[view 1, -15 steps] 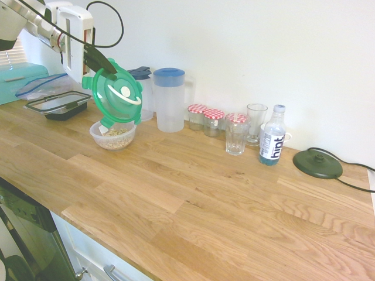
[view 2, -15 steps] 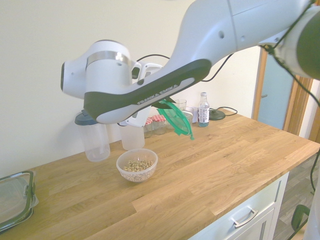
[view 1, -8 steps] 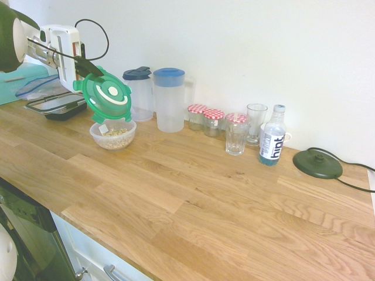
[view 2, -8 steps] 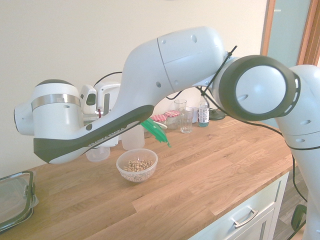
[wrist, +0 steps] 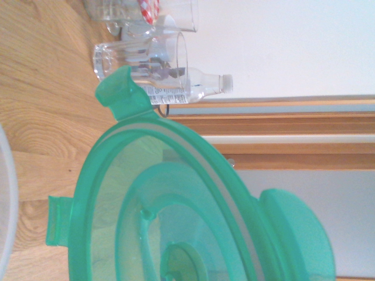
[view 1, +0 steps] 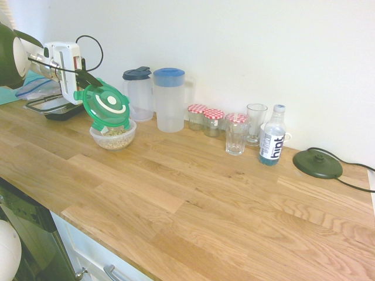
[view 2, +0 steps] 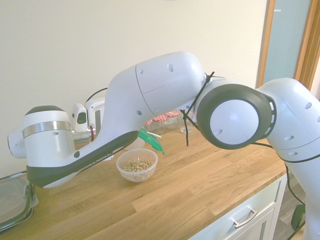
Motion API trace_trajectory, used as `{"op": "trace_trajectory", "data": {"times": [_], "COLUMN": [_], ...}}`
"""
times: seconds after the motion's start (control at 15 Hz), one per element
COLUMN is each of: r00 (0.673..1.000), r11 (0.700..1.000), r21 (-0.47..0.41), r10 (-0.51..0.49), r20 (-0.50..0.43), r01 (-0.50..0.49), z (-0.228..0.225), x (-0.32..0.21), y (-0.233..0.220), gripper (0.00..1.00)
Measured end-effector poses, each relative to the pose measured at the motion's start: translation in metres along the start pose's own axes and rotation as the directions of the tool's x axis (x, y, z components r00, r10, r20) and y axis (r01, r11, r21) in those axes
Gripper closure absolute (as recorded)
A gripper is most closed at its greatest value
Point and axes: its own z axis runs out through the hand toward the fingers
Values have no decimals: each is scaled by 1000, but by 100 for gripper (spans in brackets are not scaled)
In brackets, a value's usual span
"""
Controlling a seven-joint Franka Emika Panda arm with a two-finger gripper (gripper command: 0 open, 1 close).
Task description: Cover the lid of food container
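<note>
Hand (view 1: 88,78) holds lid (view 1: 106,108) tilted over food container (view 1: 113,136) of grains

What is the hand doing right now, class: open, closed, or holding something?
Hand: closed, holding the round translucent green plastic lid by its edge, tilted over the small clear plastic bowl of beige food.

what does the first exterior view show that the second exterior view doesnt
Only the first exterior view shows the dark round base at the far end of the wooden counter, the labelled water bottle and the lid's whole face. Only the second shows the arm's bulk. Both show the round translucent green lid, tilted over the clear food bowl.
</note>
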Motion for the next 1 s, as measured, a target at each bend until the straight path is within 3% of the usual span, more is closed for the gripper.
{"op": "trace_trajectory", "data": {"times": [1.0], "r00": [1000], "r11": [997], "r21": [-73], "r10": [-17], "r20": [-21], "r01": [16], "z": [3], "x": [2], "y": [-35], "gripper": [100]}}
